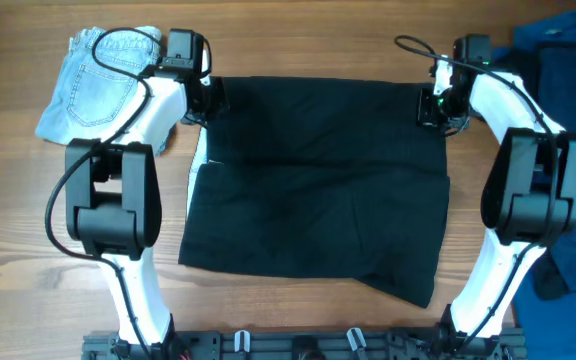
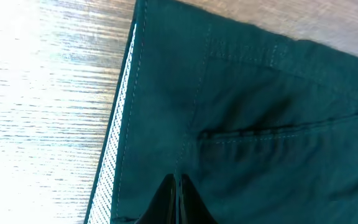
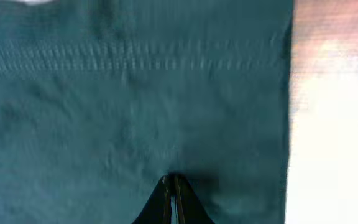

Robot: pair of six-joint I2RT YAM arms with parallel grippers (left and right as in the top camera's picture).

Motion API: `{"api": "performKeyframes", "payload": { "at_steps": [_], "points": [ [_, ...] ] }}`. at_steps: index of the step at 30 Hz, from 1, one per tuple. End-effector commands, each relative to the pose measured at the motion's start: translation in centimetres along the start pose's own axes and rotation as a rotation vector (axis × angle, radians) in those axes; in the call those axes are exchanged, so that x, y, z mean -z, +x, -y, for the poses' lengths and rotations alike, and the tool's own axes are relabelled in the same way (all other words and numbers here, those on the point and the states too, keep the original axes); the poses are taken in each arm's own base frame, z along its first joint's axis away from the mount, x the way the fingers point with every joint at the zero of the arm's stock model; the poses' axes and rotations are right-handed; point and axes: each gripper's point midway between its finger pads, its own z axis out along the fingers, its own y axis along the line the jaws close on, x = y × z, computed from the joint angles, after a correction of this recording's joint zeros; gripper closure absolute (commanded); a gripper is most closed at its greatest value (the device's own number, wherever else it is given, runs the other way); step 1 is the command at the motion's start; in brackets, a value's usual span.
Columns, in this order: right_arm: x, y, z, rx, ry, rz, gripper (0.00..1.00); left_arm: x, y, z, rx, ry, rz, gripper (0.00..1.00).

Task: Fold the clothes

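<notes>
— Where is the black garment [image 1: 318,180]?
— Spread flat in the middle of the table [image 1: 8,220]. My left gripper [image 1: 206,98] is closed on its corner at ten o'clock and my right gripper [image 1: 433,105] on the corner at two o'clock, both pinching the cloth.
— And around it?
— At ten o'clock on the table lie the denim shorts [image 1: 93,85], apart from the black piece. At three o'clock lies dark-blue cloth [image 1: 568,60]. A pale lining strip [image 2: 114,155] shows along the garment's nine o'clock edge
</notes>
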Motion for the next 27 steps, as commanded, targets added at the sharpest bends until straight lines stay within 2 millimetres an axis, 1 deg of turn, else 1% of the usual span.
{"api": "performKeyframes", "payload": {
  "at_steps": [1,3,6,7,8,9,11,12,13,14,15,16,17,18,19,20,21,22,23,24,25,26,27],
  "points": [
    [-3.7,0.8,0.4,0.015,0.016,-0.042,0.96,-2.6,1.5,-0.4,-0.038,-0.032,-0.048,0.96],
    [-4.9,0.7,0.6,0.016,0.017,-0.034,0.96,-4.1,1.7,-0.7,-0.038,-0.033,-0.053,0.96],
    [-7.6,0.7,1.5,0.013,0.043,-0.030,0.96,-7.0,2.0,-1.4,-0.038,-0.043,-0.053,0.96],
    [-8.3,0.5,1.7,0.012,0.051,-0.020,0.96,-7.8,1.8,-1.8,-0.040,-0.056,-0.035,0.96],
    [-9.5,-0.2,2.1,0.006,0.064,0.016,0.96,-8.8,0.9,-2.0,-0.045,-0.063,0.009,0.96],
    [-9.9,-0.6,2.2,-0.001,0.065,0.036,0.96,-9.8,0.0,-1.8,-0.049,-0.048,0.057,0.96],
    [-11.1,-3.0,2.4,0.005,0.063,0.141,0.96,-11.2,-2.0,-1.2,-0.060,-0.012,0.155,0.96],
    [-11.1,-4.1,2.3,0.004,0.059,0.188,0.96,-12.1,-3.1,-0.9,-0.066,0.010,0.213,0.96],
    [-10.9,-6.0,2.1,0.004,0.051,0.272,0.96,-13.0,-3.9,-0.8,-0.071,0.029,0.265,0.96],
    [-10.6,-7.4,1.9,0.013,0.047,0.331,0.96,-13.7,-4.5,-0.7,-0.074,0.040,0.306,0.96],
    [-9.9,-9.3,1.6,0.026,0.040,0.412,0.96,-14.2,-5.3,-0.8,-0.076,0.046,0.358,0.95],
    [-8.7,-11.7,1.1,0.042,0.030,0.521,0.92,-14.2,-6.7,-0.8,-0.076,0.045,0.435,0.90],
    [-8.1,-12.5,0.9,0.048,0.026,0.561,0.90,-13.9,-7.4,-0.9,-0.077,0.036,0.466,0.88],
    [-7.0,-13.8,0.3,0.063,0.003,0.605,0.88,-12.8,-8.8,-0.3,-0.101,0.042,0.513,0.87],
    [-6.0,-14.5,-0.1,0.068,-0.006,0.623,0.84,-11.2,-10.3,0.5,-0.129,0.047,0.548,0.87],
    [-3.5,-15.8,-0.5,0.074,-0.009,0.668,0.73,-7.7,-12.9,2.0,-0.158,0.063,0.616,0.87],
    [0.0,-17.2,-1.1,0.083,-0.014,0.729,0.70,-3.1,-15.6,3.7,-0.162,0.090,0.696,0.84],
    [3.5,-18.0,-1.7,0.089,-0.016,0.775,0.67,0.7,-17.3,5.0,-0.165,0.110,0.753,0.82],
    [8.1,-18.4,-2.4,0.093,-0.019,0.810,0.63,5.9,-18.6,6.3,-0.168,0.129,0.808,0.72],
    [10.6,-18.1,-2.8,0.093,-0.019,0.814,0.59,10.0,-18.8,6.9,-0.169,0.133,0.820,0.64],
    [15.7,-15.8,-3.4,0.086,-0.015,0.767,0.37,15.1,-17.4,6.8,-0.162,0.114,0.778,0.52],
    [18.9,-12.9,-3.5,0.073,-0.007,0.702,0.19,18.2,-14.5,5.6,-0.149,0.074,0.677,0.32],
    [20.9,-10.5,-3.4,0.058,0.000,0.650,0.12,19.8,-12.2,4.6,-0.139,0.044,0.599,0.02]
  ]
}}
